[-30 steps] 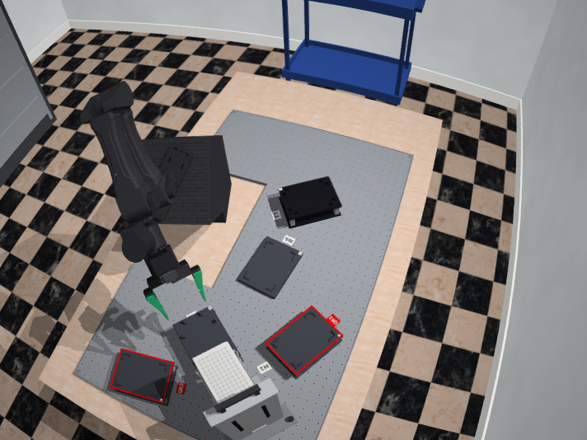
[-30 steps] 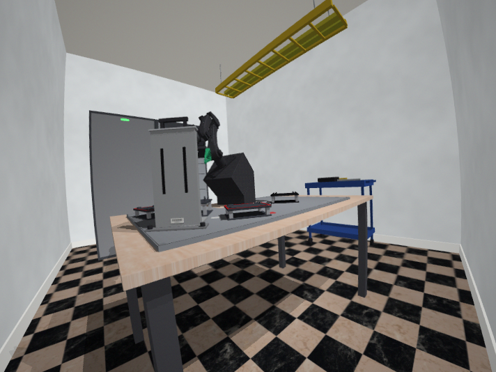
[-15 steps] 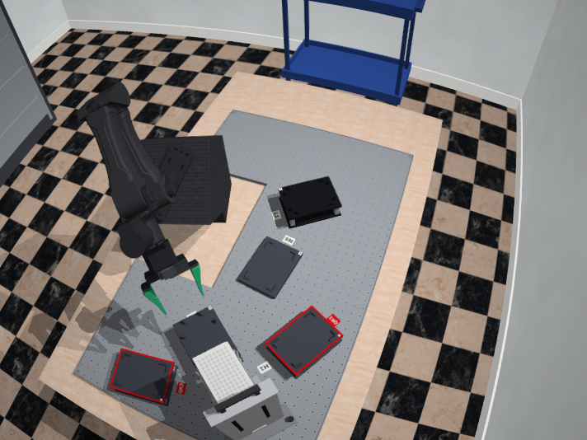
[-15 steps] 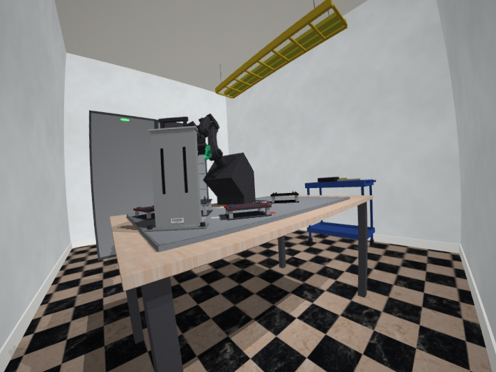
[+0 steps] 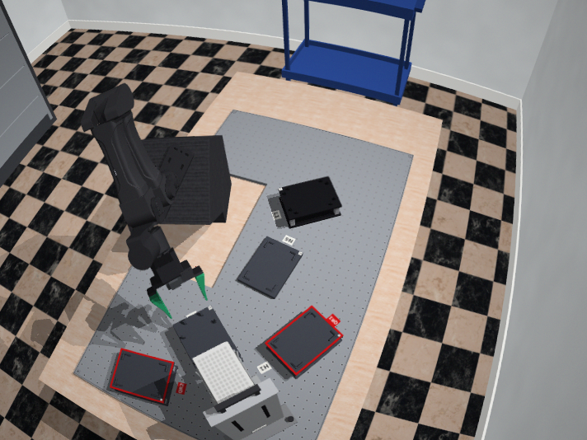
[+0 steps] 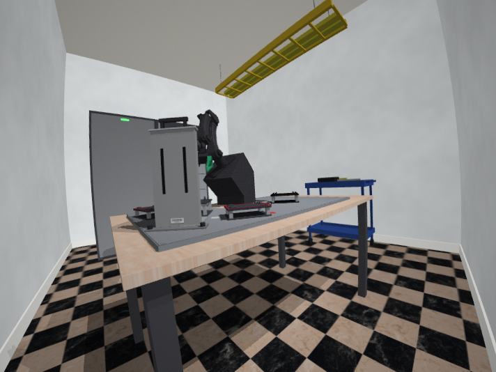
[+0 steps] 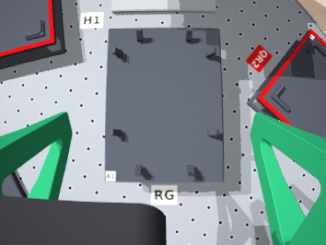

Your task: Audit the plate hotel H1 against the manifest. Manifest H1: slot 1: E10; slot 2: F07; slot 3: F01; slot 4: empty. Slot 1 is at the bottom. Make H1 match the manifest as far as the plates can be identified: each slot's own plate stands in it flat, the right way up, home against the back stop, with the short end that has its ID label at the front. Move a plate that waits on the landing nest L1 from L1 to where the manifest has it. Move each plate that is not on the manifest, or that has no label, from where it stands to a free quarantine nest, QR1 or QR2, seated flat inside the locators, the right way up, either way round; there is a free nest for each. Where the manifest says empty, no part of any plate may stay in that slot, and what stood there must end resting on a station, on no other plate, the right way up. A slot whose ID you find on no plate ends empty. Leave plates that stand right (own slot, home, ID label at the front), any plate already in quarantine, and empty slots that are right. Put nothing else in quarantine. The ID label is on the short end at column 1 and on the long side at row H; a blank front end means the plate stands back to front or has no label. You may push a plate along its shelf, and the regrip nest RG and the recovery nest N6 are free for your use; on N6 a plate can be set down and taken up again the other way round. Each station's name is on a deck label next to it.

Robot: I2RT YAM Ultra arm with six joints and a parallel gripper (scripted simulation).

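Note:
The plate hotel H1 (image 5: pixel 242 413) stands at the near end of the grey deck, and also shows in the exterior view (image 6: pixel 174 175). A white well plate (image 5: pixel 223 372) sticks out of its front towards the regrip nest RG (image 5: pixel 201 330). A black plate (image 5: pixel 310 201) sits on the landing nest L1. My gripper (image 5: pixel 180 296) is open and empty, and hovers over the far end of RG (image 7: pixel 164 103).
The red-framed quarantine nests QR1 (image 5: pixel 303 339) and QR2 (image 5: pixel 141 375) hold no plate. The recovery nest N6 (image 5: pixel 270 266) holds none either. A large dark box (image 5: pixel 196 184) stands beside the arm. A blue cart (image 5: pixel 350 56) stands beyond the table.

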